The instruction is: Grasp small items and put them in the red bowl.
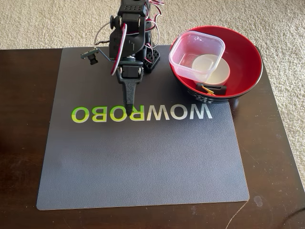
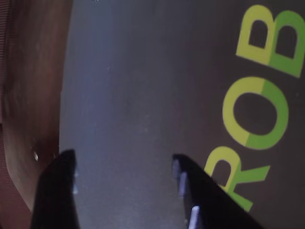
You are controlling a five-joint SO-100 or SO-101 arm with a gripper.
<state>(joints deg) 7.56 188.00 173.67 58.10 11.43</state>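
In the fixed view the red bowl (image 1: 252, 53) stands at the mat's back right corner. Inside it, a clear square plastic container (image 1: 197, 53) leans on a small white round dish (image 1: 219, 72). Yellow paper clips (image 1: 206, 88) and a black rubbery piece (image 1: 218, 89) lie at the bowl's near side. My gripper (image 1: 128, 110) points down at the mat's lettering, well left of the bowl. In the wrist view the gripper (image 2: 123, 160) is open, with only bare mat between its two dark fingers.
A grey mat (image 1: 143, 162) with "WOWROBO" lettering (image 1: 143, 113) covers a dark wooden table (image 1: 24, 143). The arm's base (image 1: 150, 57) stands at the mat's back edge beside the bowl. Beige carpet surrounds the table.
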